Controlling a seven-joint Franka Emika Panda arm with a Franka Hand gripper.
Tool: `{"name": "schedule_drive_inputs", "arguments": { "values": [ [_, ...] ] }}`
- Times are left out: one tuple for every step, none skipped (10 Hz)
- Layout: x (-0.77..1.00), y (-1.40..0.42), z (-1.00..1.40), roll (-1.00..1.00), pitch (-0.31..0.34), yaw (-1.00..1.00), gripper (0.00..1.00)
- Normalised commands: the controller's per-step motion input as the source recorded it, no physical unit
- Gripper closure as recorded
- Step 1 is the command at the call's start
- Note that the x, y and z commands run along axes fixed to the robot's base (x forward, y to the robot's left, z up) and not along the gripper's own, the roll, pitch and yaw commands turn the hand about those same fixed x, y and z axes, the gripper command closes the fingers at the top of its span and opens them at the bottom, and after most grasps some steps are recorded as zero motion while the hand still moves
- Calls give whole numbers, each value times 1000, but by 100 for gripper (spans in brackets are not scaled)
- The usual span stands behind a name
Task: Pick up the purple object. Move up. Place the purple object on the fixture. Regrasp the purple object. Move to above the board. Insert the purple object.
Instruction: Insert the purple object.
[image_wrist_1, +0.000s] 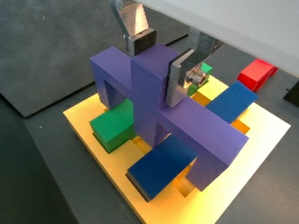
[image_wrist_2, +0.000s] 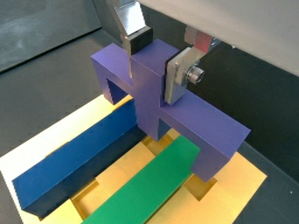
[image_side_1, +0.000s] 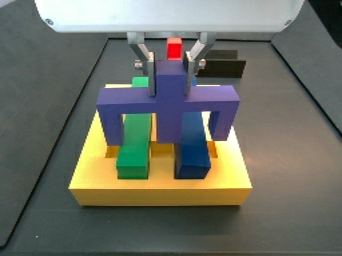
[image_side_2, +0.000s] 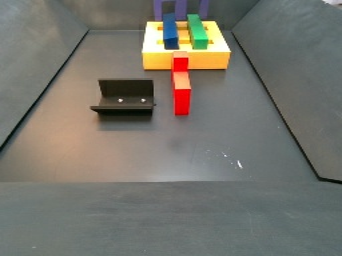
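Observation:
The purple object (image_side_1: 168, 98) hangs upright over the yellow board (image_side_1: 160, 185), and its legs hang above the board's top. It also shows in both wrist views (image_wrist_1: 140, 83) (image_wrist_2: 146, 74). My gripper (image_side_1: 170, 72) comes straight down from above and is shut on the object's raised central stem. One silver finger lies flat on each side of the stem in both wrist views (image_wrist_1: 158, 74) (image_wrist_2: 156, 72). The black fixture (image_side_2: 124, 97) stands on the floor away from the board, and it is empty. In that side view only the arch's legs (image_side_2: 160, 8) show.
A green bar (image_side_1: 134, 150) and a blue bar (image_side_1: 195, 155) lie in the board under the arch. An upright red block (image_side_2: 182, 88) stands on the floor beside the fixture. Dark walls ring the floor.

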Motion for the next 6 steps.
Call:
{"name": "schedule_drive_inputs", "arguments": {
  "values": [
    [0, 0, -63, 0, 0, 0, 100],
    [0, 0, -71, 3, 0, 0, 100],
    [0, 0, -83, 0, 0, 0, 100],
    [-31, 0, -57, 0, 0, -31, 100],
    [-69, 0, 0, 0, 10, -54, 100],
    [0, 0, 0, 0, 41, -63, 100]
  ]
}}
